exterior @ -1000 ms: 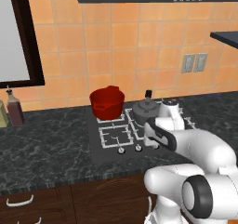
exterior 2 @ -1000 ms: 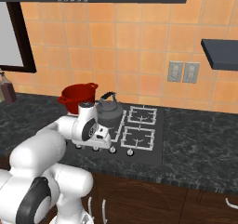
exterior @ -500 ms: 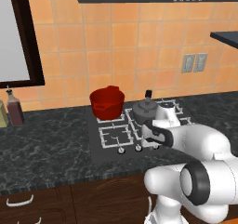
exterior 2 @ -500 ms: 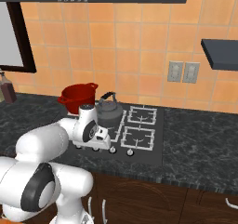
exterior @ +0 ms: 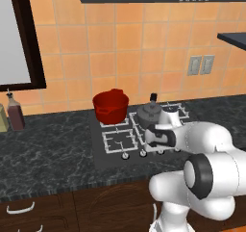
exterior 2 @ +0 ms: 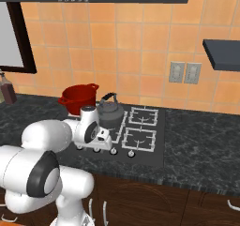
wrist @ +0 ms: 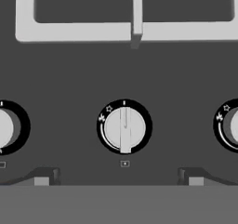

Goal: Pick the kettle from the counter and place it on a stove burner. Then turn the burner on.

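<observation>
Two spread fingertips (wrist: 42, 181) of the gripper (wrist: 118, 180) flank a stove knob (wrist: 124, 126).

- The arm (exterior: 206, 144) is glossy white, made of thick rounded segments.
- Each big joint has a dark grey round cap with a black ring around it; one cap (exterior: 199, 177) is seen in the left base view, another (exterior 2: 40, 179) in the right base view.
- The wrist part (exterior 2: 89, 126) is white with a smaller dark round disc.
- The tool (wrist: 118, 176) has two small dark finger tips (wrist: 44, 176) with lighter grey pads.
</observation>
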Tool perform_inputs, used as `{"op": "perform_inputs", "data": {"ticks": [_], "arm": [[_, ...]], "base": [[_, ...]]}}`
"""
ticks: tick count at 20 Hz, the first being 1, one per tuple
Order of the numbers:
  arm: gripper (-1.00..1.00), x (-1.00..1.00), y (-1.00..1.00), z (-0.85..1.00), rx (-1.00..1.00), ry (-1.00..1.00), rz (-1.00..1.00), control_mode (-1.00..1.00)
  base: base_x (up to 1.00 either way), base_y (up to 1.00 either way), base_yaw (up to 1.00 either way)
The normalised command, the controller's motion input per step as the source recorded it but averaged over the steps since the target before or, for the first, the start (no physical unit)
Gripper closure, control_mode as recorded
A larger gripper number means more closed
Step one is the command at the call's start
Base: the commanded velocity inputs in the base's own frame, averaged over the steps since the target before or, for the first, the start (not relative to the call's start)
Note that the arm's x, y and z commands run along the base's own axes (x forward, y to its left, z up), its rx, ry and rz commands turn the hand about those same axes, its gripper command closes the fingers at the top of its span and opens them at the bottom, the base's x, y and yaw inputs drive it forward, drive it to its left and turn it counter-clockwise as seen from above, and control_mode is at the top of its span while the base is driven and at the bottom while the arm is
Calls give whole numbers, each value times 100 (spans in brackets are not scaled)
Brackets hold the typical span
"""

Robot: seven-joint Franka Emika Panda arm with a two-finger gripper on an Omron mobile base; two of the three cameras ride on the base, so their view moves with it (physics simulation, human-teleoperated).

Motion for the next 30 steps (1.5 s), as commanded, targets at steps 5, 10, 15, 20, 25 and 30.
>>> {"op": "perform_inputs", "data": {"ticks": [5,10,15,20,25,30], "arm": [[-100,15,0,-5,0,0,0,-100],[-100,13,0,-7,0,0,0,-100],[-100,10,0,-12,0,0,0,-100],[100,0,0,-24,0,0,-1,-100],[100,0,0,-15,0,0,0,-100],[100,0,0,-9,0,0,0,-100]], "base": [[0,0,0],[0,0,0],[0,0,0],[0,0,0],[0,0,0],[0,0,0]]}}
